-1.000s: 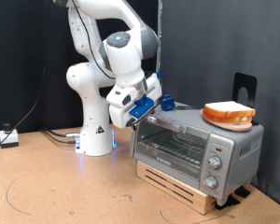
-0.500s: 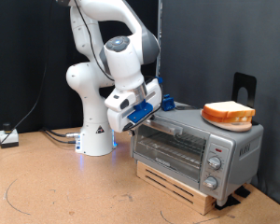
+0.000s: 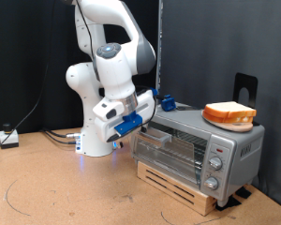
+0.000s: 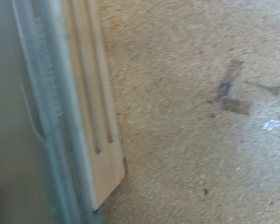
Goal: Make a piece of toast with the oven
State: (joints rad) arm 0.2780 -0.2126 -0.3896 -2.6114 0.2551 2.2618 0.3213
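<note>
Exterior view: the white Franka arm stands in the upper left of the frame, bent down so that its hand [image 3: 133,123], with blue fittings, sits at centre frame against the upper left corner of the boxy silver toaster oven [image 3: 199,146]; the glass door [image 3: 170,150] appears tipped a little outward at its top edge, though I cannot say how far it is opened; whether the fingers are spread or pressed together cannot be told here, since the hand's body hides them. The oven rests on a pale wooden crate [image 3: 178,184] on the brown tabletop [image 3: 56,192]; two round knobs [image 3: 215,162] run down its panel at lower right. On the oven's roof, at the right of the frame, lies a thick slice of bread on a pale tan dish [image 3: 229,115]; the thin flat piece of toast named in the task is not to be found in this view, nor can I see it on the wire rack behind the glass.

Wrist view: blurred; a pale slatted edge, probably the crate, runs down the left side; the oven fills the far left, speckled tabletop the rest, with a faint grey mark at right; no fingers show.

By judgement, such a slice is light, dry and crumbly; it is best taken by its crust edges, gently.
</note>
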